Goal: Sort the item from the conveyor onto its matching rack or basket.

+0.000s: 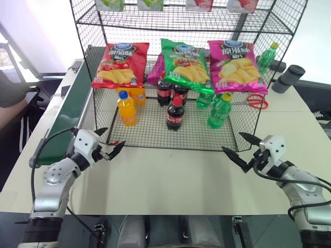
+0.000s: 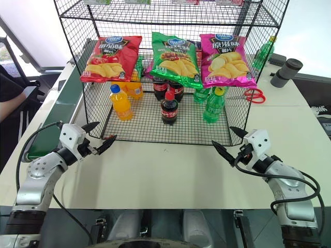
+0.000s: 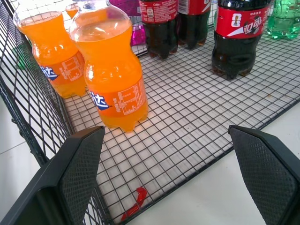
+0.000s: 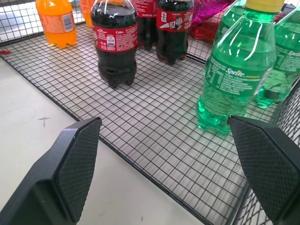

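Observation:
Three cola bottles with red caps and labels stand upright on the black wire rack's (image 1: 155,140) mesh tray, one in front (image 1: 175,114) and two behind it (image 1: 164,90). The front cola bottle (image 4: 114,47) also appears in the right wrist view. The dark green conveyor (image 1: 70,116) runs along the table's left side. My left gripper (image 1: 115,137) hovers open at the tray's front left corner, nothing between its fingers. My right gripper (image 1: 231,141) is open too, just off the tray's front right corner, pointing inward.
Orange-drink bottles (image 1: 126,108) stand left on the tray and green bottles (image 1: 220,111) right, under red, green and pink crisp bags (image 1: 183,62). Red scissors (image 1: 253,101) and a grey cylinder (image 1: 288,77) lie behind the rack on the right. A person's arm (image 1: 10,98) shows far left.

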You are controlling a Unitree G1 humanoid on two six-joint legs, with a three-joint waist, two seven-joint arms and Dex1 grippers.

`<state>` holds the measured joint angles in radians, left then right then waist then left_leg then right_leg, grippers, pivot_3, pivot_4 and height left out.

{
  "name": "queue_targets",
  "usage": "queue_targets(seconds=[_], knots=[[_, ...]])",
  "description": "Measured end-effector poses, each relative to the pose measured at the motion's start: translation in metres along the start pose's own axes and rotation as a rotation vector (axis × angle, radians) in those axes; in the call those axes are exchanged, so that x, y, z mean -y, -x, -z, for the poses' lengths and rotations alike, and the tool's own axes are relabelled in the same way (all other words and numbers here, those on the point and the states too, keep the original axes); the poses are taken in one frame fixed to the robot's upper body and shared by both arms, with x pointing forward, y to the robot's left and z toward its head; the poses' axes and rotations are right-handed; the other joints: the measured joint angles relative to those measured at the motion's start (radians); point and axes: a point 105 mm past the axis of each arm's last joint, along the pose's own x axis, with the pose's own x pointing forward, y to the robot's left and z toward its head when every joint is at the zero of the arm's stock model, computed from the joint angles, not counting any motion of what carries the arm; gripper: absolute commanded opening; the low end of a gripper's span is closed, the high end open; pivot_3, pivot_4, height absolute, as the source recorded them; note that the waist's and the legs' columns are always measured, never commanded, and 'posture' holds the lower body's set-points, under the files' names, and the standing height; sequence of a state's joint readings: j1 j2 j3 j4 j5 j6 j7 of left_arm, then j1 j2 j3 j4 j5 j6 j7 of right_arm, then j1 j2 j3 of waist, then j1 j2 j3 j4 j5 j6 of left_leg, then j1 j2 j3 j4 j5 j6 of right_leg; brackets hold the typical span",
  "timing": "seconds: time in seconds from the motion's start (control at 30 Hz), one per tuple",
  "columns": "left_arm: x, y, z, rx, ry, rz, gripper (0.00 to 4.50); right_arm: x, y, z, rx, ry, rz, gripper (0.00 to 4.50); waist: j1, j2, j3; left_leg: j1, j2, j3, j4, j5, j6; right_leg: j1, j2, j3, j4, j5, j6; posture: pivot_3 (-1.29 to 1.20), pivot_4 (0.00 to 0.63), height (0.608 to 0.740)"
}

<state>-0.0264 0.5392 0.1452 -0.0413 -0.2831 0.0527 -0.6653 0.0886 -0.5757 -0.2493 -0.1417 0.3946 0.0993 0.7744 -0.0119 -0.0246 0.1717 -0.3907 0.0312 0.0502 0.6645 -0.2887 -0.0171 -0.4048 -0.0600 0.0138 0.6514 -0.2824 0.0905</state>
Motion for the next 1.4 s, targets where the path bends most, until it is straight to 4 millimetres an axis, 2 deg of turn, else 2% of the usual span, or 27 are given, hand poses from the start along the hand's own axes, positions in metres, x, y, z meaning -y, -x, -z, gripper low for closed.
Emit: queue_targets(seconds=[0.73,1.4], knots=[[0.004,0.01,0.01,-0.056,0.037,-0.028,4.5,-0.013,-0.002,0.009,-0.019,-0.014,-0.028,4.48,0.0,0.0,0.0,0.0,0.0,0.0,0.0,0.0,0.0,0.0,0.0,0.0,0.0,0.0,0.0,0.0,0.15,0.74],[0.006,0.008,0.008,-0.051,0.054,-0.062,4.5,-0.006,-0.008,0.006,-0.002,0.007,-0.019,4.48,0.0,0.0,0.0,0.0,0.0,0.0,0.0,0.0,0.0,0.0,0.0,0.0,0.001,0.0,0.0,0.0,0.15,0.74]])
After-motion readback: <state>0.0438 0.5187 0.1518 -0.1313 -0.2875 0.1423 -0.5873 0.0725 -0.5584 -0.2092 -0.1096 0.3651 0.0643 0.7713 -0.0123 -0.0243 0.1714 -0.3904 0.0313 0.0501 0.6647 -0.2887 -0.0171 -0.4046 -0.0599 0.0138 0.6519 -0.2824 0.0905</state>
